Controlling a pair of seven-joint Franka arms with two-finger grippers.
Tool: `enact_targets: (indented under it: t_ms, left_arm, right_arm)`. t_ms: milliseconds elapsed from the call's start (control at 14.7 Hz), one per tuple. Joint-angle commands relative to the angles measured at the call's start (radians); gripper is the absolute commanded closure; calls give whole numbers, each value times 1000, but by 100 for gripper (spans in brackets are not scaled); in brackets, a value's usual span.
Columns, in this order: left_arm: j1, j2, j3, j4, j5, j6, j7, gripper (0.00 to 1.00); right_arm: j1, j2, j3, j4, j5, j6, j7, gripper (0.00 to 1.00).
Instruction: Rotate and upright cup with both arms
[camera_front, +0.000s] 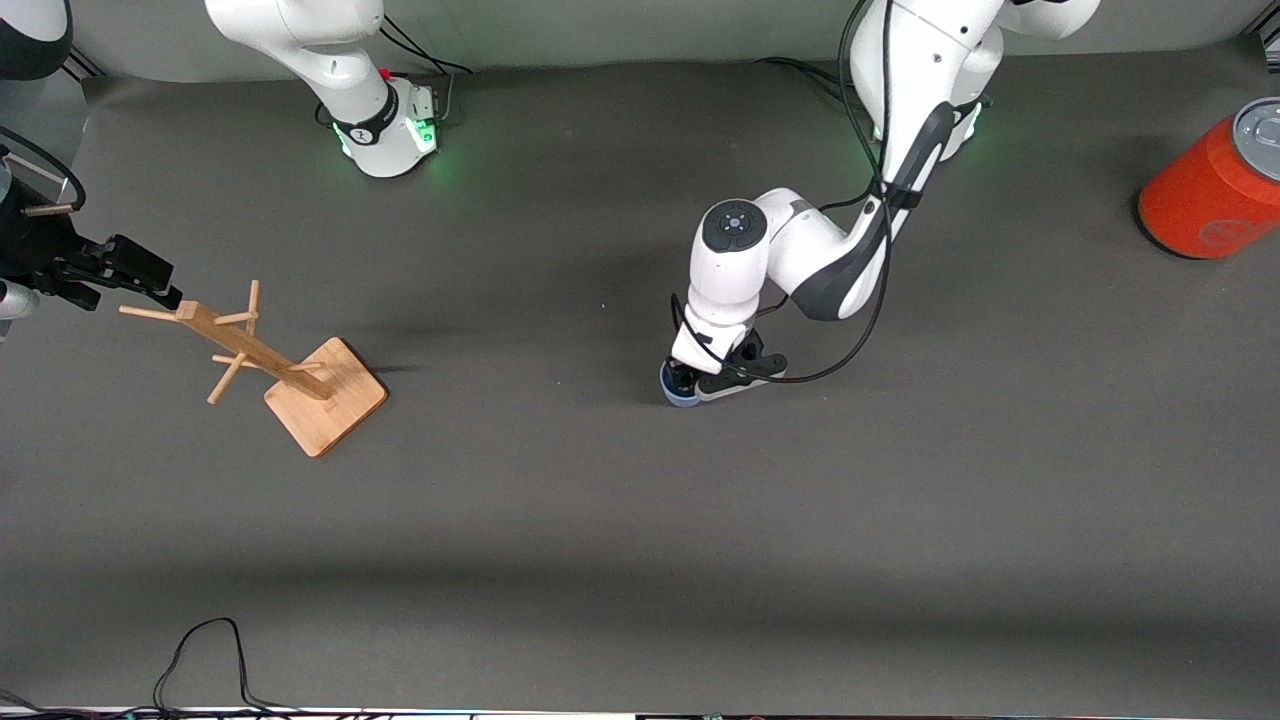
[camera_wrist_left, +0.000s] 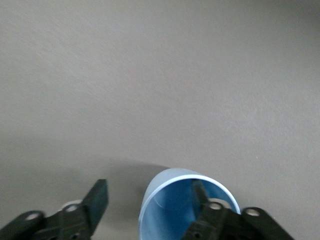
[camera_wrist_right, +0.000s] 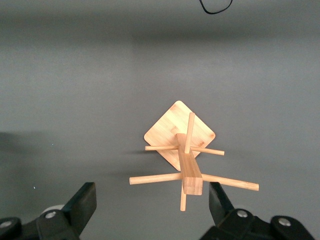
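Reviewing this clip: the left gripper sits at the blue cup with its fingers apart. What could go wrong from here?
1. The left gripper is open with one finger inside the cup, straddling its wall. Lifting off at an angle could catch the rim and tip the upright cup.
2. The right gripper hangs open just above the wooden rack. A careless descent could knock the rack over.

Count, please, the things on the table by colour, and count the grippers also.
Pale-blue plastic cup, upright, with one finger of the open left gripper inside it: 1
Orange-red can with grey lid: 1
Light wooden rack with pegs on a square base, under the open right gripper: 1
Black two-finger grippers: 2
Total: 5
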Motion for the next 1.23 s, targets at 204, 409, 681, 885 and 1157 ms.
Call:
enact_targets:
  t_ms: [204, 409, 681, 885, 1157]
  left_arm:
    - [84, -45, 4, 256, -150, -402, 242, 0]
    - [208, -153, 19, 255, -198, -556, 460, 0]
    - [228, -297, 205, 238, -302, -738, 744, 0]
    - [228, -378, 326, 230, -305, -811, 907, 0]
    - [265, -424, 423, 204, -304, -812, 1056, 0]
  right_arm:
    - [12, -19, -3, -4, -16, -18, 29, 0]
    - [12, -16, -1, -4, -16, -18, 31, 0]
    - [18, -15, 6, 0, -11, -18, 31, 0]
    - [19, -15, 18, 11, -11, -18, 32, 0]
    - [19, -12, 20, 19, -9, -18, 32, 0]
